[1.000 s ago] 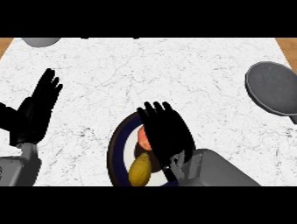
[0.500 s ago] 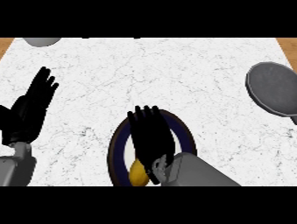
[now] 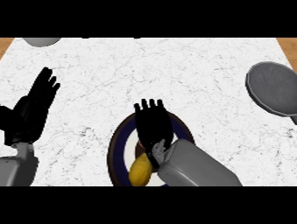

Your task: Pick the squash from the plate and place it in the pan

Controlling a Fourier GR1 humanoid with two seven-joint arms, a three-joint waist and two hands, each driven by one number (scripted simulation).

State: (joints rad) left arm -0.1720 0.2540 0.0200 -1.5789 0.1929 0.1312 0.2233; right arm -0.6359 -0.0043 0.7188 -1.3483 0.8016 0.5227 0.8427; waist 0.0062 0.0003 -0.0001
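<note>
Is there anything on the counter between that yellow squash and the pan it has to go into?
Nothing visible. The squash lies on the plate under the right hand; only bare counter lies between it and the pan.

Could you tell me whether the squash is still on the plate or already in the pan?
On the plate. The yellow squash lies inside the plate's rim beside the right hand, and the pan at far right holds nothing.

Veined white marble counter (image 3: 196,83), matt grey pan (image 3: 278,89), glossy yellow squash (image 3: 140,170)
</note>
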